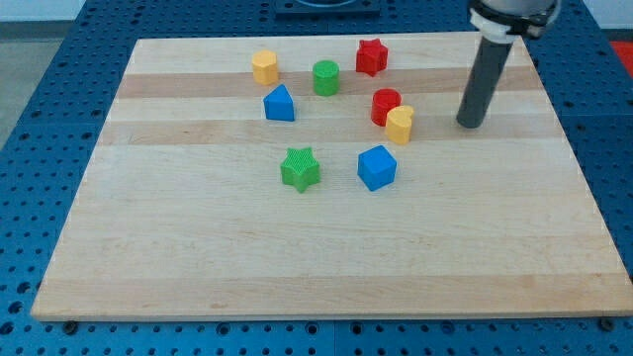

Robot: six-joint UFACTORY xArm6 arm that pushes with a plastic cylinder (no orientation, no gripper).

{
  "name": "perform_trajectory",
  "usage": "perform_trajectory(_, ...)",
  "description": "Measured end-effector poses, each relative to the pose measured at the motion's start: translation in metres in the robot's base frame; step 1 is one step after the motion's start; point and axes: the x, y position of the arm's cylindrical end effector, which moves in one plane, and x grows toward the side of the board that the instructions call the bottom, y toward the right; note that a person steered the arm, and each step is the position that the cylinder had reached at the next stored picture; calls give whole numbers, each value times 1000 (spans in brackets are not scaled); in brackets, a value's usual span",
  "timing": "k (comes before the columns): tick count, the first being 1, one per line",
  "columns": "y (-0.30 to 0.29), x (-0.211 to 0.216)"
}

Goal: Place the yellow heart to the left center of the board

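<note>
The yellow heart (400, 126) stands right of the board's middle, touching a red cylinder (384, 105) at its upper left. My tip (471, 124) rests on the wooden board (198, 257) to the right of the yellow heart, apart from it by about one block's width. The dark rod rises from the tip toward the view's top right.
A yellow hexagon block (264, 67), a green cylinder (326, 77) and a red star (372, 56) stand near the view's top. A blue triangle-like block (279, 104), a green star (300, 169) and a blue cube (377, 167) are near the middle.
</note>
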Motion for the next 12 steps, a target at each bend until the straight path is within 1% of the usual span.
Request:
perform_trajectory(2, -53, 7)
perform_trajectory(4, -92, 19)
perform_trajectory(6, -150, 19)
perform_trajectory(9, -233, 38)
perform_trajectory(10, -255, 48)
perform_trajectory(11, -263, 67)
perform_trajectory(12, -276, 69)
